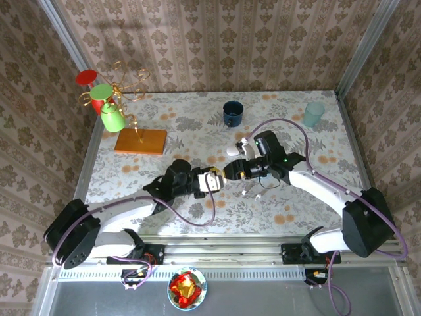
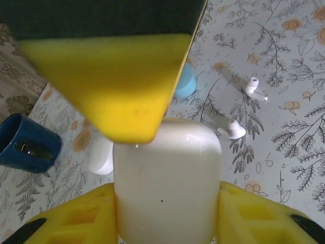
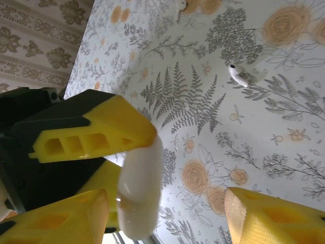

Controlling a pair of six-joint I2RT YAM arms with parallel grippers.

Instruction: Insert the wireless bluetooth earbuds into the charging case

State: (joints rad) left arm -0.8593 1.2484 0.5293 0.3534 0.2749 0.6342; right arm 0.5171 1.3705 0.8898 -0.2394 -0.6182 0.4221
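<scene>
Yellow left fingers point(image 2: 76, 218) fill the bottom of the left wrist view, closed from both sides on a white charging case point(image 2: 167, 173) that stands upright between them. Grip is firm, with both pads touching the case walls.

Right fingers point(image 3: 274, 218) stand open. In the right wrist view one finger is just beside the case edge and the other is well apart from it, with bare surface point(image 3: 264, 152) between. One right finger hangs over the top edge of the case in the left wrist view; whether it touches, I cannot tell.

First earbud point(image 2: 251, 86): white, short-stemmed, lying on the floral surface right of the case. Second earbud point(image 2: 232, 129): white, nearer the case, not touching it.

Behind the held case sits a pale blue case point(image 2: 185, 84), with a second white case point(image 2: 101, 157) to its left. Dark blue mug point(image 2: 25, 145) stands at far left.
</scene>
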